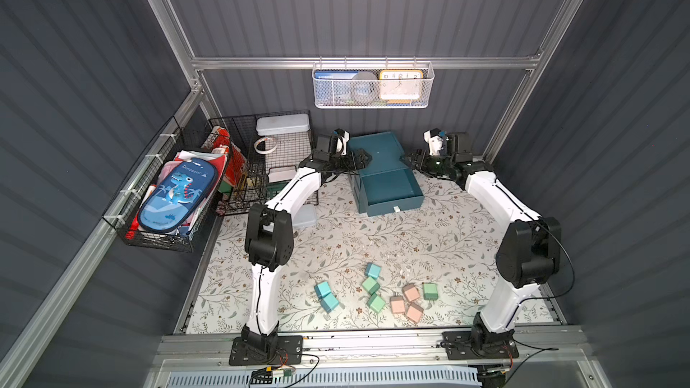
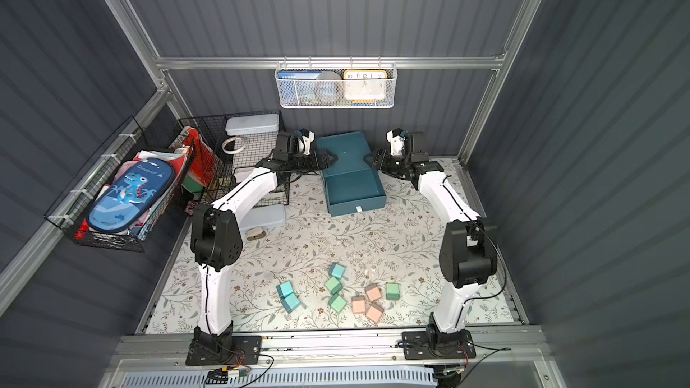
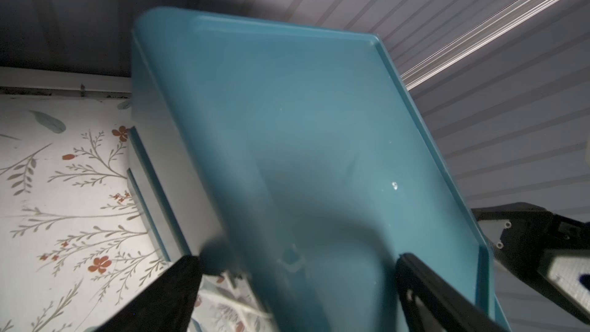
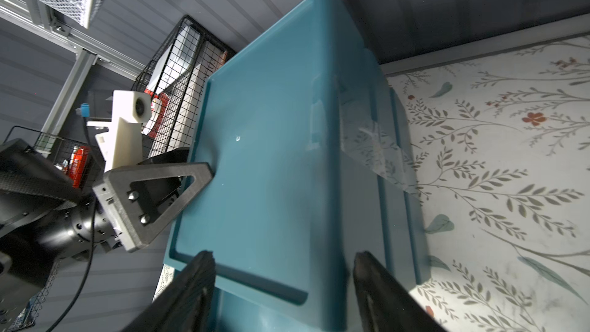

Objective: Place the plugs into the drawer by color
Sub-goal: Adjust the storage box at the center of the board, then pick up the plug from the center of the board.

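In both top views the drawer (image 1: 375,151) (image 2: 341,151) stands at upper centre against the back wall, its pulled-out tray (image 1: 390,186) apparently empty. All nine plugs (image 1: 370,285) lie clustered at lower centre on the floral mat (image 1: 429,225). The left gripper (image 1: 361,160) and right gripper (image 1: 410,158) flank its top edges, jaws apart and holding nothing, probably to steady it. The wire rack (image 1: 283,143) crowds its left side, while the mat between tray and plugs lies open.

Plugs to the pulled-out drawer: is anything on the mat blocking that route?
Nothing visible does. The mat between the plugs and the open drawer lies bare; the left tool and right tool flank the cabinet top, aside from it.
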Controlling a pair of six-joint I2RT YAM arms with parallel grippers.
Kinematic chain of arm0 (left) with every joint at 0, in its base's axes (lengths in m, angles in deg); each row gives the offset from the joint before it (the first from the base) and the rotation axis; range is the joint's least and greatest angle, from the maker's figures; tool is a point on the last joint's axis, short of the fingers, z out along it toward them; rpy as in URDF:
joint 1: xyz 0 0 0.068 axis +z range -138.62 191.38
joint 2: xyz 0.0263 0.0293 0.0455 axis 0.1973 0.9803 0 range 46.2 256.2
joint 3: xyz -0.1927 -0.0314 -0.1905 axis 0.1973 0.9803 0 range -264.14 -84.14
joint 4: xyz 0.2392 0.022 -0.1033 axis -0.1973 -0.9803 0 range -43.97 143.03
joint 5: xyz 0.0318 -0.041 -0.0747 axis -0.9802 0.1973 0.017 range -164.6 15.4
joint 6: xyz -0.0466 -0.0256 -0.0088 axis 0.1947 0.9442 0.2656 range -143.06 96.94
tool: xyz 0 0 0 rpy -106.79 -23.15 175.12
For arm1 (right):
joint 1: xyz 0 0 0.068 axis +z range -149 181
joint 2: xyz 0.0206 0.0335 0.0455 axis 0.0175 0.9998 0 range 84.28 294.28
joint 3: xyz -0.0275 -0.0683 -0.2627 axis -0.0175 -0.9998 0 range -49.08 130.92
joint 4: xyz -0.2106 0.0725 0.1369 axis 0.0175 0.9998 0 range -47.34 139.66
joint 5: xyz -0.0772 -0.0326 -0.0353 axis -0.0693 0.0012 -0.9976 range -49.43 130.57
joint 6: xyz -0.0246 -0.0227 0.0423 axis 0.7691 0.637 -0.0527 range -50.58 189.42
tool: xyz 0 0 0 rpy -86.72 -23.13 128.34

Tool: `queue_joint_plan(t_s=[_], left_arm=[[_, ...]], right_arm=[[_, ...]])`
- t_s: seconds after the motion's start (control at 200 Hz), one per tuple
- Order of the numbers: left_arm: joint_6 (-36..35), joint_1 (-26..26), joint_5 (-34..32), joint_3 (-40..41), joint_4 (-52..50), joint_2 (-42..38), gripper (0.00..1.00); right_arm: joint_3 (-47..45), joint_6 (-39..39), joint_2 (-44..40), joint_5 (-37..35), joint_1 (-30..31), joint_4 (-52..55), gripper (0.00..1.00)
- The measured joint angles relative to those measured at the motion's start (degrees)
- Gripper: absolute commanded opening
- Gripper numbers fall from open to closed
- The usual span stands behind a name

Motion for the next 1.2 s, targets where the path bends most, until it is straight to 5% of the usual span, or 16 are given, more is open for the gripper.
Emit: queue_joint_plan(t_s=[0.28, 0.49, 0.846, 0.971, 1.201], left_arm=[[-0.09, 0.20, 0.59, -4.90, -2.95, 2.43, 0.99], [-2.71, 0.76, -1.68, -5.44, -6.75, 0.11, 0.99], [-7.98, 0.83, -7.74, 12.37, -7.89, -23.04, 0.99], [-9.14, 0.83, -8.09, 17.53, -7.74, -27.93, 0.99], [-9.86, 0.87, -8.70, 23.06, -8.28, -29.40, 0.99]], right_arm=[[-0.72, 1.46, -2.25, -2.75, -0.11, 2.64, 0.73], [-2.80, 5.01, -14.23, -14.56, 2.12, 9.51, 0.72], [-31.17, 0.13, -44.98, -42.49, 33.94, 20.55, 0.67], [-40.46, -3.78, -43.36, -41.31, 40.30, 17.86, 0.65], [-47.60, -6.01, -27.93, -33.22, 42.18, 9.70, 0.57]])
